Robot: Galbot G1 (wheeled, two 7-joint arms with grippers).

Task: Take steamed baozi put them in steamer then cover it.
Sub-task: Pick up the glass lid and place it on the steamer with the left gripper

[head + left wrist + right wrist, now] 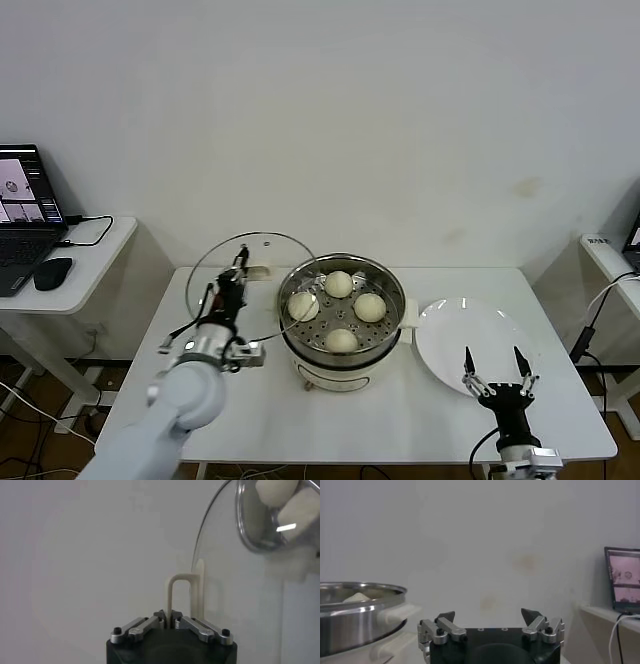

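Several cream-white baozi [340,284] lie on the perforated tray inside the steel steamer [385,275] at the table's middle. My left gripper [240,262] is shut on the white handle [178,595] of the glass cover [205,270]. It holds the cover roughly level, in the air just left of the steamer. The steamer's rim [243,527] and baozi [272,490] show through the glass in the left wrist view. My right gripper [494,362] is open and empty near the front right, by the white plate [470,335]. The steamer also shows in the right wrist view [360,612].
A side desk at the left carries a laptop [25,205] and a mouse [52,272]. Another laptop [622,577] stands on a shelf at the right. Cables hang by the table's right edge.
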